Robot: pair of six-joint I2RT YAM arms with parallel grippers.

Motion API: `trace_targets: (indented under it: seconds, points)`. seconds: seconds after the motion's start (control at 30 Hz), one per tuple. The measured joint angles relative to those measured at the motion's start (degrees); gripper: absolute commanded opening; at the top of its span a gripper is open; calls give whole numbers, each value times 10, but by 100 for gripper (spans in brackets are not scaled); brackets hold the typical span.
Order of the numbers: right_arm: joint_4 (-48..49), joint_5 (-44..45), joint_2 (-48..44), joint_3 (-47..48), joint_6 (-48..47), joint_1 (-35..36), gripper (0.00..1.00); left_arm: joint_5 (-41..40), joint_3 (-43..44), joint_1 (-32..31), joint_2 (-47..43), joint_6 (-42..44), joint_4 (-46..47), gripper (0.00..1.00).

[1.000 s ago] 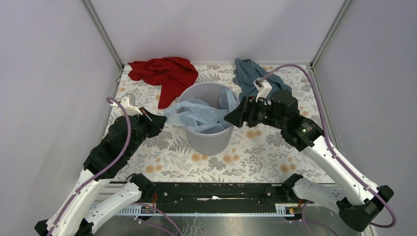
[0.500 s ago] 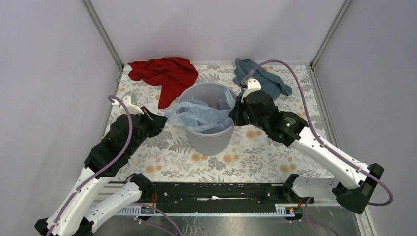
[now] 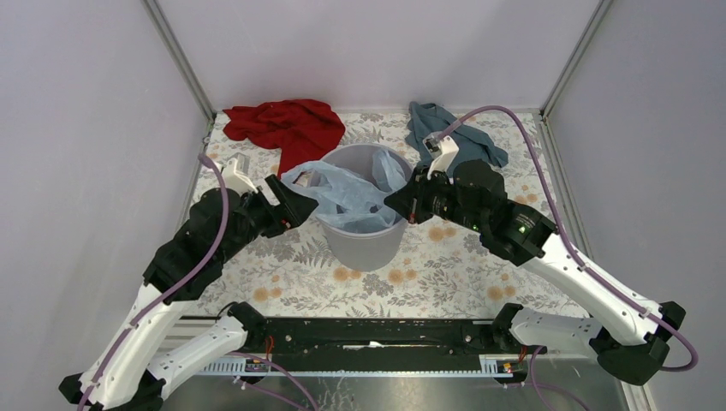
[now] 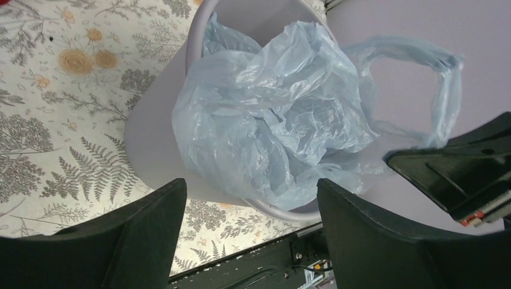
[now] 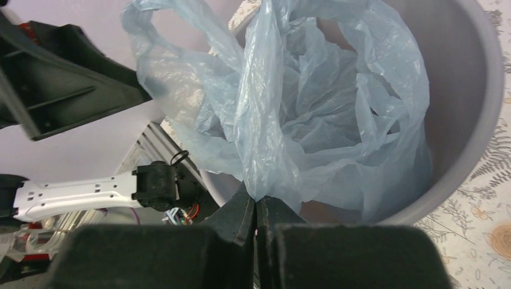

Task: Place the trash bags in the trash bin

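Right claw (image 5: 256, 205) is pinched tight on a fold of the thin, translucent pale blue plastic bag (image 5: 319, 102). The bag sits bunched in the round light grey plastic bin (image 5: 485, 84), with one handle loop (image 4: 449, 90) spilling over the rim. Left claw (image 4: 248, 188) gapes just beside it, holding nothing. I'd drive the fold deep before releasing, then tuck the loop in.

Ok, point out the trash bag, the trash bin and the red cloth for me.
trash bag (image 4: 265, 120), left wrist view, crumpled middle of the film
trash bin (image 3: 364, 247), top external view, near outer wall
red cloth (image 3: 289, 128), top external view, bunched middle
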Motion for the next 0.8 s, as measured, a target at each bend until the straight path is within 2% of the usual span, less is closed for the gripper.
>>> trace_targets:
  seconds: [0.07, 0.13, 0.2, 0.37, 0.43, 0.6, 0.8]
  points:
    - [5, -8, -1, 0, 2, 0, 0, 5, 1, 0, 13, 0, 0, 64]
    - [5, -12, -2, 0, 2, 0, 0, 4, 1, 0, 23, -1, 0, 42]
    - [3, -11, -6, -2, 2, 0, 0, -5, 1, 0, 31, -2, 1, 25]
    - [-16, 11, -43, -23, -6, 0, 0, -28, -17, 0, 17, -2, 3, 3]
    - [-30, 31, -66, -37, -10, 0, 0, -30, -31, 0, 3, -7, 0, 0]
    - [-64, 58, -125, -85, -10, 0, 0, -12, -87, 0, -42, -36, 7, 0]
    - [-72, 59, -140, -125, 0, 2, 0, 9, -169, -1, -78, -75, 19, 0]
